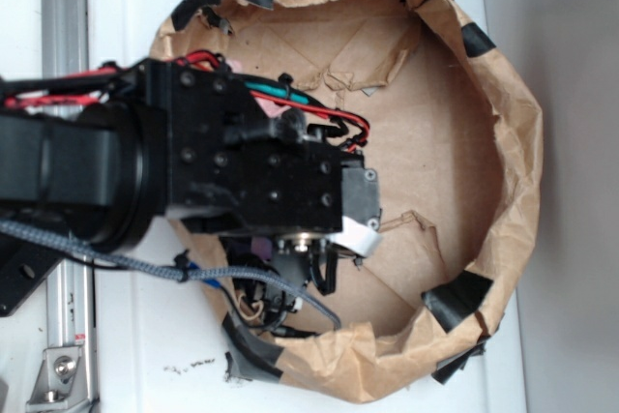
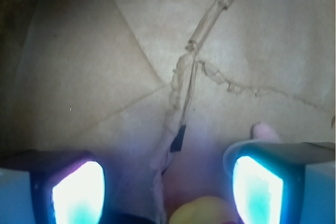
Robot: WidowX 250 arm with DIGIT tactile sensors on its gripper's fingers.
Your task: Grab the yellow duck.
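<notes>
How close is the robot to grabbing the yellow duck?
Done: the gripper is down inside the paper-walled bin, with its fingers apart. In hand: a bit of the yellow duck peeks out between them at the wrist view's bottom edge. Left: closing on the duck and lifting it. Nothing is held yet.

The black robot arm reaches in from the left over a round enclosure of crumpled brown paper, its rim patched with strips of black tape. The arm's wrist block hides the tool itself, so how its jaws stand cannot be told. Red and green wires run along the top of the block. Beyond it lies torn brown cardboard flooring. A white worktop carries the enclosure.
</notes>
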